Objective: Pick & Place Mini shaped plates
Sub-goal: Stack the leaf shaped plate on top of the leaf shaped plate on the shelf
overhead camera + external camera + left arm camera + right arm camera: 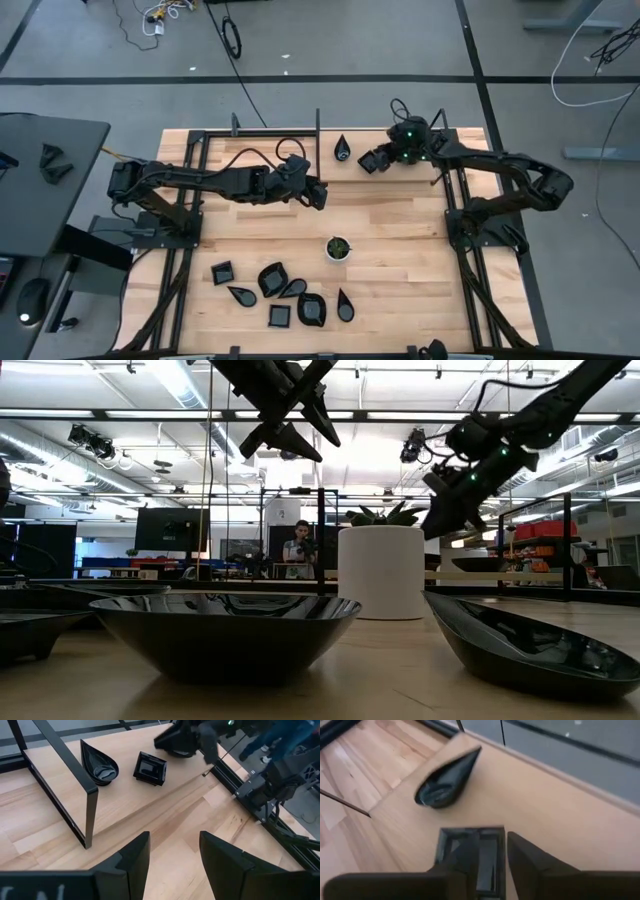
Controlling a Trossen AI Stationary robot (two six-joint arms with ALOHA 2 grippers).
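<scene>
High view shows us the wooden counter [400, 250] with both arms reaching toward its far middle. The right claw [374, 159] sits over a square plate [150, 768] at the far edge; in the right wrist view we see its fingers [530, 862] spread to either side of that square plate [472, 852], one over its middle and one just past its rim, not closed on it. Just left of it lies a teardrop plate [342, 150], apart from the square one, its point aimed at the far edge.

The left claw [316, 193] hangs nearer the centre of the counter, its fingers [132, 860] parted and holding nothing, with bare wood between them. From its wrist camera we see a dark metal frame post [90, 815] standing between it and the teardrop plate [99, 762].

Near the front edge of the counter we count a cluster of mini plates [285, 293]: squares, teardrops and leaf shapes, some touching one another. A small white cup [338, 248] with green inside stands alone between that cluster and the arms. In the low view two of the black plates [225, 630] loom large in front of the white cup [380, 572], and a person [300, 550] stands far back in the room.
</scene>
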